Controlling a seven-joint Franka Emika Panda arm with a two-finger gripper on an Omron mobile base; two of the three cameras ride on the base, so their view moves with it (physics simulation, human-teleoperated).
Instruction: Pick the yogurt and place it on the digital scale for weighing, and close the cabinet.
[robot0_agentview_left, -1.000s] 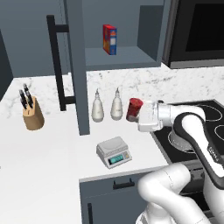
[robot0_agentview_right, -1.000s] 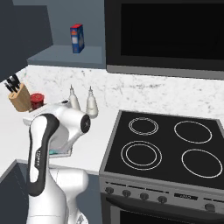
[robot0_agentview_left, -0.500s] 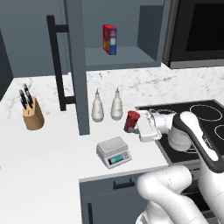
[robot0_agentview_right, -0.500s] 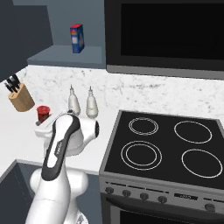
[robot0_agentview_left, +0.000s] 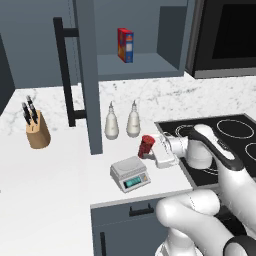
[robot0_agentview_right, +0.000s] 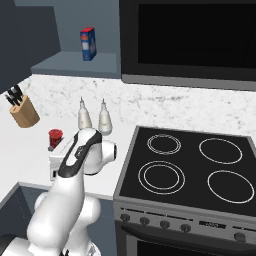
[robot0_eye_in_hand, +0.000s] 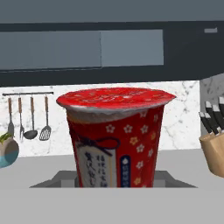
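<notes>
The yogurt (robot0_agentview_left: 146, 146), a small red cup with a lighter rim, hangs tilted well above the counter, and my gripper (robot0_agentview_left: 151, 150) is shut on it from the right. It sits a little behind and to the right of the digital scale (robot0_agentview_left: 130, 173), whose teal display faces the front. In the right base view the yogurt (robot0_agentview_right: 55, 138) shows left of my arm. The hand view has the yogurt (robot0_eye_in_hand: 116, 135) close up in the middle. The cabinet (robot0_agentview_left: 145, 35) stands open, its door (robot0_agentview_left: 88, 75) swung out with the black bar handle (robot0_agentview_left: 62, 70).
Two pale bottles (robot0_agentview_left: 112, 122) (robot0_agentview_left: 133, 120) stand behind the scale. A knife block (robot0_agentview_left: 37, 131) is at the left of the counter. A red-and-blue box (robot0_agentview_left: 125, 45) stands on the cabinet shelf. The black stovetop (robot0_agentview_right: 185, 167) lies to the right.
My arm has carried the yogurt leftward and lower, from beside the stove to just right of the scale. The grip has stayed shut on it.
</notes>
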